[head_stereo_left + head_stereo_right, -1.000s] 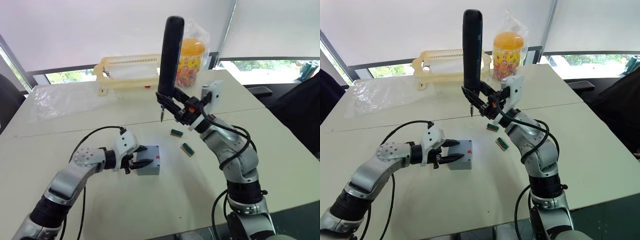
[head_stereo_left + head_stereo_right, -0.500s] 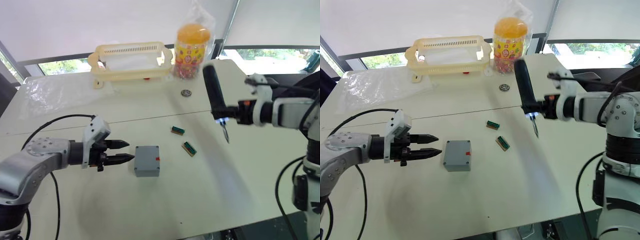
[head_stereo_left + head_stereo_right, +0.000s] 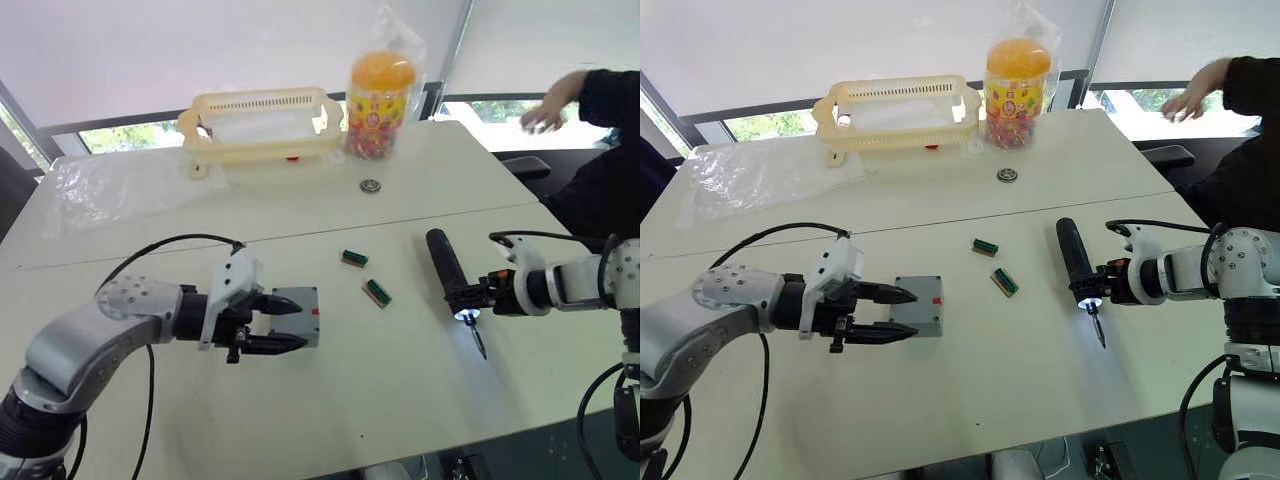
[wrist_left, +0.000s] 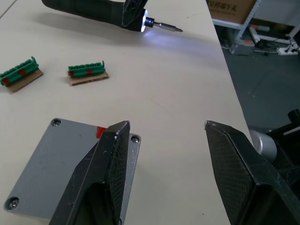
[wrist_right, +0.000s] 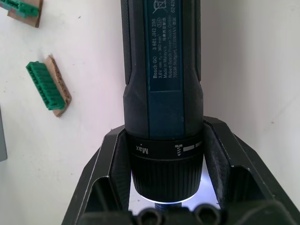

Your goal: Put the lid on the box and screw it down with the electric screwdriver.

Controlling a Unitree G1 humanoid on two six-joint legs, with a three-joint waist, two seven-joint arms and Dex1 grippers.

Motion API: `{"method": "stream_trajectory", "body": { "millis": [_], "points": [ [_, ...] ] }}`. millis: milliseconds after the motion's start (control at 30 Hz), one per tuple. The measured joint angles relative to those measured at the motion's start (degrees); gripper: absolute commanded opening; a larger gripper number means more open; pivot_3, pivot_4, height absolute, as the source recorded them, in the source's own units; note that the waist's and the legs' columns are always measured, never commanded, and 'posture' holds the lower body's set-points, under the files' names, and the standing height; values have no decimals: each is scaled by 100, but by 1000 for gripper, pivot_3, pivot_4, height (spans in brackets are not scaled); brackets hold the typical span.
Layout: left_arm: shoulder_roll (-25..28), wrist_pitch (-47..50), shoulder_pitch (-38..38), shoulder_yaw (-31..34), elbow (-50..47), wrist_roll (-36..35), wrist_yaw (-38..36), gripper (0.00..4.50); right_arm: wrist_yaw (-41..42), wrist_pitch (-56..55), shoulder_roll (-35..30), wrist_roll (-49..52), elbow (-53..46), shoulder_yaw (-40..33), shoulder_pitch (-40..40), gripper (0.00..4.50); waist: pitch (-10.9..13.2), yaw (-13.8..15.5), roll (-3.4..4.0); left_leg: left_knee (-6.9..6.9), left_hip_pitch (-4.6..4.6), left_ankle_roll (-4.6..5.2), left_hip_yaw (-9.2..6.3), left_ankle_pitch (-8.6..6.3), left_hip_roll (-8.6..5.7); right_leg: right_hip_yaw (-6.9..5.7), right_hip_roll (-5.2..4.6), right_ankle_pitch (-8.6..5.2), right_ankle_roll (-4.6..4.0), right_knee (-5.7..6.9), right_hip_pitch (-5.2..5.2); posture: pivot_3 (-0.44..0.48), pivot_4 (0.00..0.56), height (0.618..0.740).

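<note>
The box [image 3: 917, 305] sits on the white table [image 3: 970, 400], its lid [image 4: 65, 173] lying on top with screws at the corners. The left gripper [image 3: 885, 313] is beside it, fingers spread, one over the lid's edge. The right gripper [image 5: 164, 187] is clamped on the electric screwdriver [image 3: 1074, 262], which lies low over the table, tip light on. Two green blocks [image 3: 995, 265] lie between. At the far edge, a yellow basket [image 3: 902, 110] and a jar [image 3: 1012, 80] holding colourful sweets.

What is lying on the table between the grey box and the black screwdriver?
Two small green blocks lie between the box and the electric screwdriver, seen from both eye views.
</note>
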Motion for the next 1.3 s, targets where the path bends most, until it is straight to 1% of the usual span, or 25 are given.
{"method": "stream_trajectory", "body": {
  "millis": [167,400,467,500,567,600,733,800,900,1000,1100,1167,1200,1300],
  "points": [
    [-96,-23,147,-10,1,42,164,2569,-458,0,167,174,-46,9,104,1758,-1,29,0,2,-3,-3,0,1,-1,-1,-3,2,4,-1,1,0,150,740],
    [-120,-136,299,-8,67,220,247,2569,-653,0,191,182,-71,18,105,1758,-3,32,-4,24,-3,-2,-2,1,-1,-3,-3,4,6,1,11,0,150,740],
    [-120,-158,309,-5,113,244,263,2569,-699,0,231,161,-171,31,124,2793,-3,31,-4,35,-3,-2,-5,1,-1,-4,-3,4,6,3,18,0,150,740],
    [-120,-173,319,-5,141,273,281,2569,-709,-3,267,157,-185,27,126,3068,-3,30,-4,42,-3,-2,-5,1,-1,-4,-3,5,7,4,21,0,150,740],
    [-121,-259,353,-9,196,401,344,2569,-713,-1,368,130,-288,-7,125,4121,-5,21,-6,53,0,-2,-6,1,0,-4,-3,8,9,4,32,0,150,740],
    [-121,-279,356,-11,237,474,370,2569,-709,0,405,130,-338,-18,125,4447,-6,17,-8,58,6,-2,-6,1,0,-4,-3,11,11,3,41,0,150,740],
    [-161,-318,367,42,413,545,503,2569,-649,-19,423,-152,-510,-3,166,4447,-6,42,-8,74,19,-2,-5,1,-4,-2,-7,16,6,-3,65,0,150,740],
    [-162,-200,383,230,488,436,537,2569,-477,-143,372,-393,-692,15,178,4447,-5,40,-7,76,16,-2,-4,1,-5,-1,-7,17,9,-4,65,0,150,740],
    [-153,-17,466,716,638,210,620,2569,-25,-531,110,-695,-1025,70,137,4447,-3,31,-4,70,15,-2,-5,1,-3,-1,-6,24,24,-3,58,0,150,740],
    [-130,151,603,1220,902,104,776,2569,582,-1175,-298,-1093,-1378,241,19,4447,-3,11,-4,64,16,-1,-6,0,4,-5,0,24,24,3,49,0,150,740],
    [-57,249,1052,1648,978,22,833,2569,1197,-1925,-483,-1472,-1664,374,30,4447,-4,-3,-3,56,18,-1,-3,0,6,-5,-2,24,23,3,46,0,150,740],
    [-58,301,1421,1855,989,-50,841,2569,1582,-2231,-391,-1445,-1935,222,240,4447,-4,16,-5,56,14,-1,-5,-1,6,-7,-3,24,23,2,46,0,150,740],
    [-46,315,1639,1962,960,-76,836,2569,1824,-2443,-364,-1422,-2162,136,477,4447,-4,28,-5,56,12,-1,-5,-1,6,-8,-4,24,23,1,45,0,150,740],
    [31,384,2439,2334,779,-145,776,2569,2653,-3137,-355,-1325,-3000,-143,1627,4447,-6,81,-7,57,4,2,-13,-3,4,-18,-11,24,24,-5,48,0,150,740]
  ]
}}
